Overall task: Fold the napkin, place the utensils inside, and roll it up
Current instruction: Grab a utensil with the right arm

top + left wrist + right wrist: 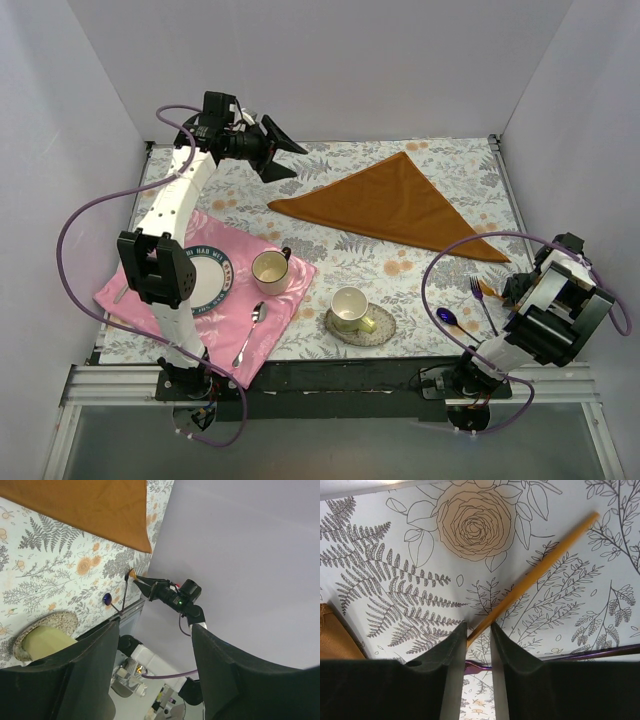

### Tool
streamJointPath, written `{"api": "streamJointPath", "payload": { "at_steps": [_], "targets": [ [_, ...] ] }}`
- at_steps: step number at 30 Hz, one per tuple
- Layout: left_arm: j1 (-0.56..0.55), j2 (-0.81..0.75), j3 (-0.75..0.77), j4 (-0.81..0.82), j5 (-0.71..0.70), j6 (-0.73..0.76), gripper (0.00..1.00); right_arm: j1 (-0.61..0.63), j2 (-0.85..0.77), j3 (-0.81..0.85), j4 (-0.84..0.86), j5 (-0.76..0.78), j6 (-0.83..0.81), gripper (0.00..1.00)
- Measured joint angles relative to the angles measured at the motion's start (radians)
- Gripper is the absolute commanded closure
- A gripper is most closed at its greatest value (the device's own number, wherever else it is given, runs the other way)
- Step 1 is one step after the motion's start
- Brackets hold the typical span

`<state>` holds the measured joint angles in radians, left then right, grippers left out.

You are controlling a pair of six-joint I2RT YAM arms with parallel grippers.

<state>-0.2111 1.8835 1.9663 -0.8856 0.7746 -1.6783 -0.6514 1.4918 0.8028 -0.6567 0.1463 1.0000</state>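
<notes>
The rust-orange napkin [395,205] lies folded into a triangle on the floral tablecloth, right of centre; the left wrist view shows its edge [90,505]. The purple fork [482,300], dark blue spoon [447,318] and orange knife [490,290] lie at the near right. My right gripper [479,627] is down over them, its jaws narrowed but still apart on either side of the knife's [540,570] middle, with the fork [590,652] crossing beneath. My left gripper [295,158] hangs raised at the back left, open and empty [156,625].
A pink cloth [224,333] at the near left carries a plate [222,280], a cup [270,270] and a silver spoon [250,335]. A second cup on a speckled saucer [385,328] stands at the near centre. White walls close in the left, back and right sides.
</notes>
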Motion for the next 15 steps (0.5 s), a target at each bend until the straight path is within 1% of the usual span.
{"api": "streamJointPath", "payload": {
  "at_steps": [1,5,7,15],
  "targets": [
    [0.0,0.0,-0.011,0.003,0.0,-0.005,0.41,0.0,0.0,0.0,0.0,0.0,0.003,0.8],
    [0.0,-0.004,-0.039,0.011,0.0,-0.012,0.41,0.005,0.0,0.0,0.005,-0.019,0.032,0.93],
    [0.0,-0.013,-0.051,0.019,0.0,-0.013,0.41,0.01,-0.003,0.0,0.006,-0.033,0.047,0.95],
    [0.0,-0.084,-0.121,0.07,0.014,-0.019,0.41,0.038,-0.073,0.002,0.003,-0.076,0.076,0.97]
  ]
}}
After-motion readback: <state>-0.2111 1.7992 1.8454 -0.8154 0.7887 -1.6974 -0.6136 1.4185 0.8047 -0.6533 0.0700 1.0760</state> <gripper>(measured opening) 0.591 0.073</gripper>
